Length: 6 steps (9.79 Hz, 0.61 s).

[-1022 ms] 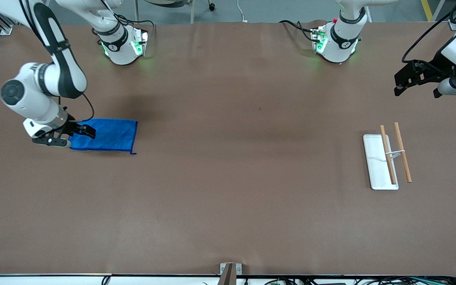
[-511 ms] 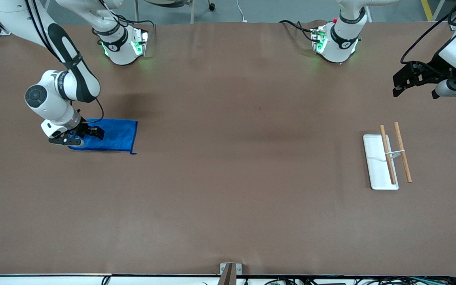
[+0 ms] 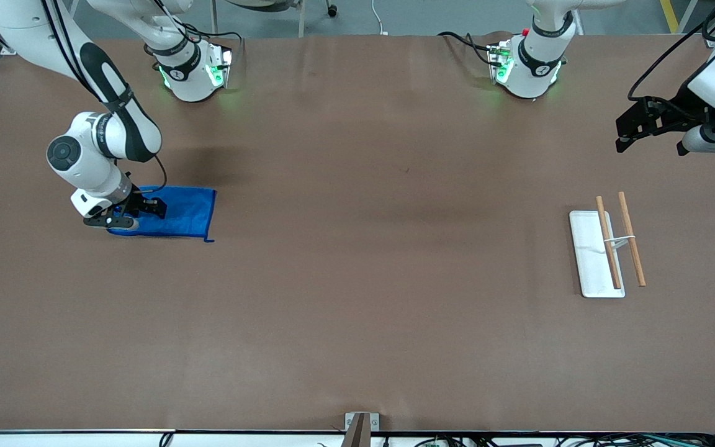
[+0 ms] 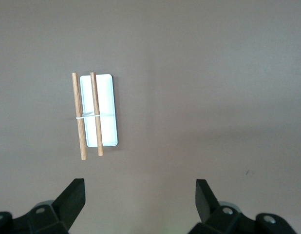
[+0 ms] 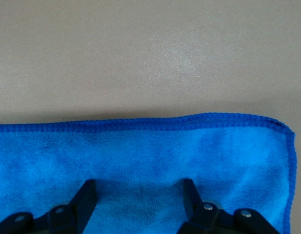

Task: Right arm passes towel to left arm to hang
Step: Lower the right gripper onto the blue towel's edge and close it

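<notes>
Lying flat at the left of the front view: the towel (image 3: 177, 213), bright blue, spread on the brown table (image 3: 357, 298) toward the right arm's end. Down on its outer end, the right gripper (image 3: 136, 213), fingers (image 5: 84, 200) parted with the cloth between them and not yet pinching. Waiting at the upper right of the front view, the left gripper (image 3: 652, 133), jaws spread wide and empty, above the table near a white rack (image 3: 588, 264) with two wooden rods (image 3: 632, 247).
</notes>
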Tool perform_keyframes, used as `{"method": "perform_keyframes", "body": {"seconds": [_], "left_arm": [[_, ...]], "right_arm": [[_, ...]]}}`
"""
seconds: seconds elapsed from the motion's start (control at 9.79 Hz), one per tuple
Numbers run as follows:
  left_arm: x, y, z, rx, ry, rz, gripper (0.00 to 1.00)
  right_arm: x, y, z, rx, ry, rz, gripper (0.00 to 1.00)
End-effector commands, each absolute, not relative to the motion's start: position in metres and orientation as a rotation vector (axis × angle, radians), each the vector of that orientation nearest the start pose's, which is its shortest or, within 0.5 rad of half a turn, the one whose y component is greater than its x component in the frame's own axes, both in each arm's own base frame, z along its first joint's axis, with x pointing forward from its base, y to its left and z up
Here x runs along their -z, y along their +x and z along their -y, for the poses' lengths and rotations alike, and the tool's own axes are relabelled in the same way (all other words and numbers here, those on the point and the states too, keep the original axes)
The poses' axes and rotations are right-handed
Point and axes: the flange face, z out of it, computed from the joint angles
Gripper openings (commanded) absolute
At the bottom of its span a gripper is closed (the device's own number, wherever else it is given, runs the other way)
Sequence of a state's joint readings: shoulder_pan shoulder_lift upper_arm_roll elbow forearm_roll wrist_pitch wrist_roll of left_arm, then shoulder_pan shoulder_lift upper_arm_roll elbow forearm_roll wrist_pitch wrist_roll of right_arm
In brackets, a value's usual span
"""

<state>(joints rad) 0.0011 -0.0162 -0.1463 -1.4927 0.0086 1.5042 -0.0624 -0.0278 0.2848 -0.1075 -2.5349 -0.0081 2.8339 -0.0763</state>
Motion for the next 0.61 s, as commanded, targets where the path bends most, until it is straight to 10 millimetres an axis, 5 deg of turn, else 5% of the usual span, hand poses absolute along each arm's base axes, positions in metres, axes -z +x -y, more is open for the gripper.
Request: {"method": "perform_keyframes", "body": {"seconds": [0.0, 0.2, 0.51], "left_arm": [[-0.651, 0.543, 0.078, -0.018, -3.143, -0.148, 1.0], [-0.65, 0.543, 0.08, -0.021, -3.151, -0.137, 1.0], [-0.649, 0.544, 0.078, -0.024, -3.152, -0.144, 1.0]], "right_arm": [[-0.165, 0.445, 0.063, 0.03, -3.177, -0.067, 0.05], [-0.172, 0.446, 0.061, -0.037, -3.171, -0.072, 0.0], [-0.232, 0.48, 0.033, -0.147, -3.158, -0.08, 0.0]]}}
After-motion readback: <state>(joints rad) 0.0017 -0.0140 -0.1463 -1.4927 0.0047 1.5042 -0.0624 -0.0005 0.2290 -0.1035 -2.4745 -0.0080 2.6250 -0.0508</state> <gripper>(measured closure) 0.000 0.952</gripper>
